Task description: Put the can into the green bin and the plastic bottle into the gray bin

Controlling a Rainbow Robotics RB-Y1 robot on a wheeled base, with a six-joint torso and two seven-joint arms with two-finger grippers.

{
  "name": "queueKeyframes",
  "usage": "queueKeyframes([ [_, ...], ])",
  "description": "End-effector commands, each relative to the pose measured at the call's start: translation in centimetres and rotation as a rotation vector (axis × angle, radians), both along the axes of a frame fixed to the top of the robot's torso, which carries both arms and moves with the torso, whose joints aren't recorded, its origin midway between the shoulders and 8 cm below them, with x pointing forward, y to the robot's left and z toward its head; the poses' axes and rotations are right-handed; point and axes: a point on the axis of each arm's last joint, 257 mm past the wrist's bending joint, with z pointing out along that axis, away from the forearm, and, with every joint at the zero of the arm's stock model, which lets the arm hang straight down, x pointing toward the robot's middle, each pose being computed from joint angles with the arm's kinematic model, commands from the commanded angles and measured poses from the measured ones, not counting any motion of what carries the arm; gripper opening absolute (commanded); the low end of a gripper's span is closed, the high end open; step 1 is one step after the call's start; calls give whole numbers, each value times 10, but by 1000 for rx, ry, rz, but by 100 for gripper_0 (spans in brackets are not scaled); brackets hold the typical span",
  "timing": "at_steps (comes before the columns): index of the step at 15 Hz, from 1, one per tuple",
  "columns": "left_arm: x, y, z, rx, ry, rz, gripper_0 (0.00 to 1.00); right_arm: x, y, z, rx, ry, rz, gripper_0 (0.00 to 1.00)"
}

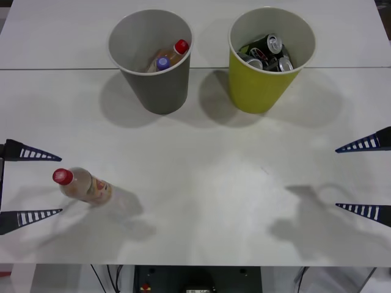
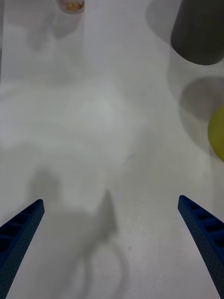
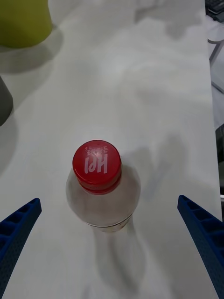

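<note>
The plastic bottle [image 1: 85,186], clear with a red cap and pale contents, stands upright on the left of the white table. My left gripper [image 1: 61,184] is open, with one blue finger on each side of the bottle and a gap to each. In the left wrist view the red cap [image 3: 97,166] sits between the spread fingers [image 3: 18,229]. The gray bin [image 1: 160,91] stands at the back left and the green bin [image 1: 256,91] at the back right, with cans [image 1: 273,44] lying in the green one. My right gripper [image 1: 337,178] hovers open over bare table at the right edge.
The gray bin holds a purple-capped bottle [image 1: 162,63] and an orange-tinted red-capped bottle [image 1: 178,49]. A seam in the table [image 1: 55,69] runs behind the bins. In the right wrist view the gray bin [image 2: 198,30] and the green bin [image 2: 218,133] stand far from the open gripper [image 2: 110,201].
</note>
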Motion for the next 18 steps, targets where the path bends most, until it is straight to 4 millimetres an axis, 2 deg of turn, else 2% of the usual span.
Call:
queueKeyframes([
  [1, 4, 2, -8, -77, -8, 3, 100, 0, 0, 0, 0, 0, 0, 100],
  [9, 11, 1, -46, -228, -47, 34, 100, 0, 0, 0, 0, 0, 0, 100],
  [12, 20, -1, -62, -271, -82, 71, 100, 0, 0, 0, 0, 0, 0, 100],
  [18, 28, -10, -70, -322, -87, 107, 100, 0, 0, 0, 0, 0, 0, 100],
])
